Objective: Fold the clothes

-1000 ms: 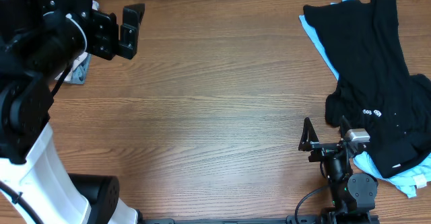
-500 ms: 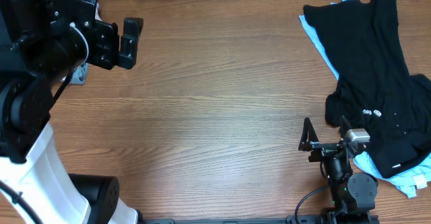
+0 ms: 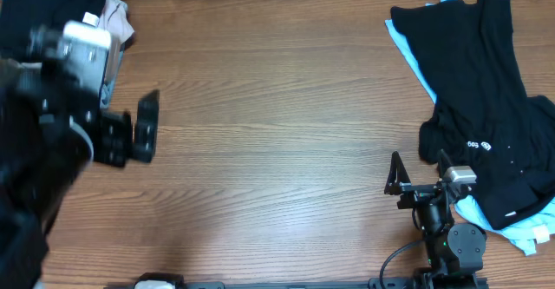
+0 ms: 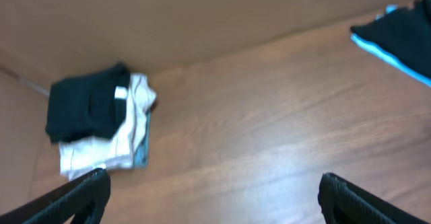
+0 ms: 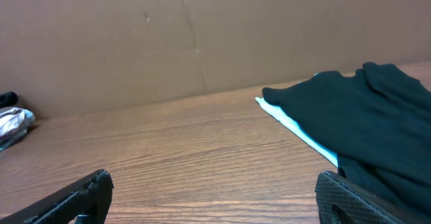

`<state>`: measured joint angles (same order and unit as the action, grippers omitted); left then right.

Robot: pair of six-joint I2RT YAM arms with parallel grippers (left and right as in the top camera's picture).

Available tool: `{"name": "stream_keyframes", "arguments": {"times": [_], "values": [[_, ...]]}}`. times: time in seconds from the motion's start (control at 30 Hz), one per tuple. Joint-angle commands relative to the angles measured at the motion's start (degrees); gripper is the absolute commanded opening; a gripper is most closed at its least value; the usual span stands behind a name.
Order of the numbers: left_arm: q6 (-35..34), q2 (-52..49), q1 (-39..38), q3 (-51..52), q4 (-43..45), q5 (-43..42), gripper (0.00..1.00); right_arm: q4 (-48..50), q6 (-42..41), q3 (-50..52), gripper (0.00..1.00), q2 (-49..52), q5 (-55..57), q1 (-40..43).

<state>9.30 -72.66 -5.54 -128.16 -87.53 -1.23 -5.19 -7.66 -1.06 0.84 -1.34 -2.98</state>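
Swung back from the folded stack (image 4: 101,126) in the far-left corner of the bench (image 3: 277,133), our left pincer (image 3: 144,129) hangs wide open and empty, like our right pincer (image 3: 421,173), likely freeing both for the black T-shirt (image 3: 481,89) heaped at right.

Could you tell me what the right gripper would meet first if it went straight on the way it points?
Probably nothing soon: ahead of the open right gripper lies bare table up to the cardboard wall. The black T-shirt, just right of that line, might brush a finger.
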Motion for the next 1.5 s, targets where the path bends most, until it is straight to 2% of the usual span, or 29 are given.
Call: {"name": "stream_keyframes", "arguments": {"times": [0.0, 0.07, 0.23, 0.27, 0.4, 0.5, 0.8, 1.2, 1.47], "values": [[-0.11, 12.11, -0.09, 23.45, 13.38, 1.84, 1.0, 0.39, 0.24, 0.59, 1.0, -0.68, 0.44, -0.04], [-0.13, 19.47, -0.11, 39.1, 25.22, 1.38, 1.0, 0.39, 0.24, 0.59, 1.0, -0.68, 0.42, -0.04], [-0.13, 30.91, -0.11, 68.0, 52.33, -4.07, 1.0, 0.39, 0.24, 0.59, 1.0, -0.68, 0.44, -0.04], [-0.15, 32.72, -0.11, 75.49, 61.33, -6.54, 1.0, 0.39, 0.24, 0.59, 1.0, -0.68, 0.44, -0.04], [-0.17, 35.32, -0.11, 89.94, 80.04, -11.34, 1.0, 0.39, 0.24, 0.59, 1.0, -0.68, 0.44, -0.04], [-0.15, 38.38, -0.09, 100.24, 89.24, -11.96, 1.0, 0.39, 0.24, 0.59, 1.0, -0.68, 0.44, -0.04], [-0.13, 52.98, 2.34, 114.22, 90.4, -11.91, 1.0, 0.39, 0.24, 0.59, 1.0, -0.68, 0.44, -0.04], [-0.44, 71.93, 7.04, 126.9, 91.01, -12.41, 1.0, 0.39, 0.24, 0.59, 1.0, -0.68, 0.44, -0.04], [-0.59, 72.52, 7.06, 127.82, 88.94, -12.39, 1.0, 0.39, 0.24, 0.59, 1.0, -0.68, 0.44, -0.04]]}}
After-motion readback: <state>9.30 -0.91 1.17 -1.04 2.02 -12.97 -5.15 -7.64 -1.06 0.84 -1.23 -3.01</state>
